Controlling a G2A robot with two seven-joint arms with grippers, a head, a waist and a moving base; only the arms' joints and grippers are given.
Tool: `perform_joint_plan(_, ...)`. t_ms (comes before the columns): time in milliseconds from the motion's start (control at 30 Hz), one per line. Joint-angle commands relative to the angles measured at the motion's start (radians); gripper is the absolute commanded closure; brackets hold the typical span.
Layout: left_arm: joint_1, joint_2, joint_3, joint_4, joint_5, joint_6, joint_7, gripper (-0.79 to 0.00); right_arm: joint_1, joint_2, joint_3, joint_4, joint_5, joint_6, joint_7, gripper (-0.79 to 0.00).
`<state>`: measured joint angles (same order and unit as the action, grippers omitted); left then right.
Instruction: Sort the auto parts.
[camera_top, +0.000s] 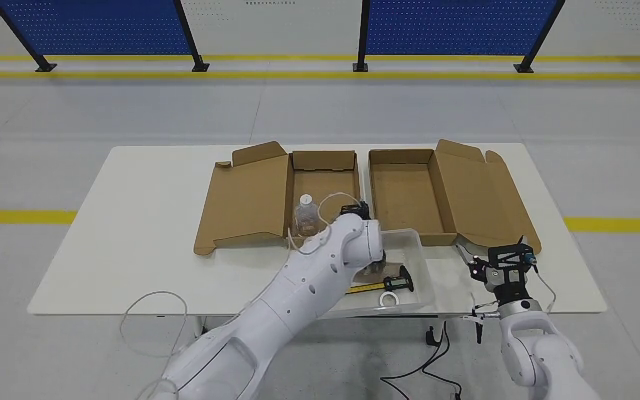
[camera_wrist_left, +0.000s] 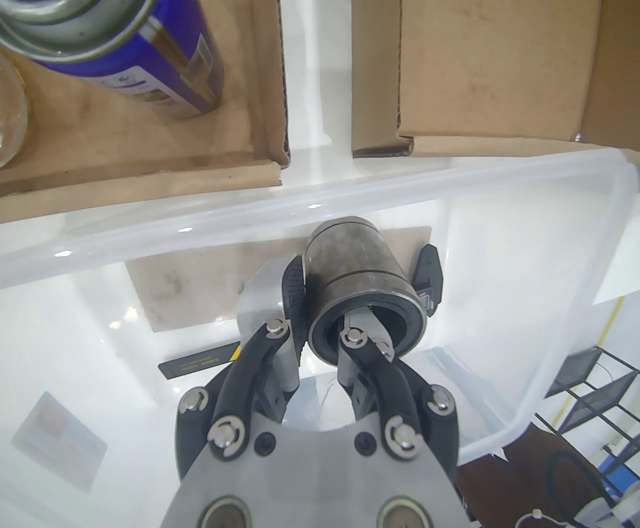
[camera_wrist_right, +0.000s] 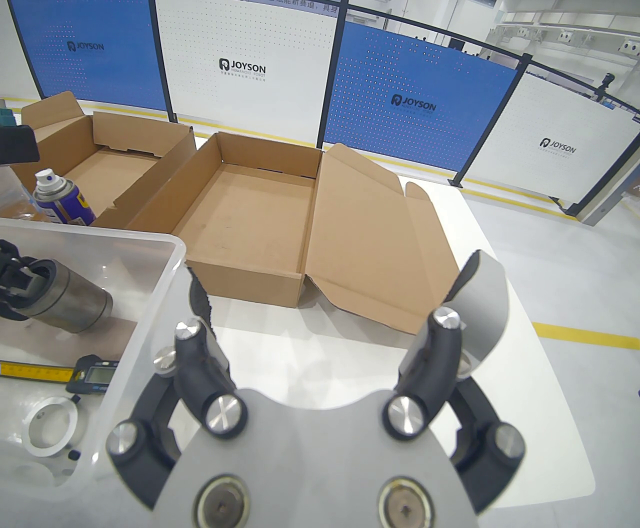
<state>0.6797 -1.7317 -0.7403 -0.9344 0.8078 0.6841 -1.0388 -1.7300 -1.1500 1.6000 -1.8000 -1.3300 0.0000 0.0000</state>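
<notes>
left pincer (camera_wrist_left: 330, 305) grips the steel bearing (camera_wrist_left: 355, 270) inside the clear bin (camera_wrist_left: 575, 350): pickup seems done. next, lift it over the rim to a cardboard box (camera_wrist_left: 490, 65) ahead. right pincer (camera_wrist_right: 337, 280) released.

Bare strips of the white table (camera_top: 120, 230) are lying open along its left edge and at its near right corner. A blue spray can (camera_wrist_left: 150, 55) and a clear bottle (camera_top: 307, 215) are crowding the left brown cardboard box (camera_top: 323, 185), while the right brown cardboard box (camera_top: 402, 200) is offering a bare floor behind low walls. At the near edge, the walls of the clear plastic bin (camera_top: 425, 262) are hemming in the left gripper (camera_wrist_left: 330, 305) and its grey metal cylinder (camera_wrist_left: 350, 265).
</notes>
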Motion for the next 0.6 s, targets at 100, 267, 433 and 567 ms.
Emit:
perform_joint_plan(100,0.078,0.039,-0.071,-0.131,0.01,-0.047,-0.03,0.0,0.0,0.0,0.0,0.0,0.0,0.0,0.0,-0.785)
perform_joint_plan(267,0.165,0.085,-0.149,-0.289,0.076,-0.064,-0.084,0.0,0.0,0.0,0.0,0.0,0.0,0.0,0.0,-0.785)
perform_joint_plan(433,0.277,0.127,-0.245,-0.483,0.087,-0.157,-0.137,0.0,0.0,0.0,0.0,0.0,0.0,0.0,0.0,-0.785)
perform_joint_plan(567,0.355,0.156,-0.31,-0.614,0.098,-0.267,-0.165,0.0,0.0,0.0,0.0,0.0,0.0,0.0,0.0,-0.785)
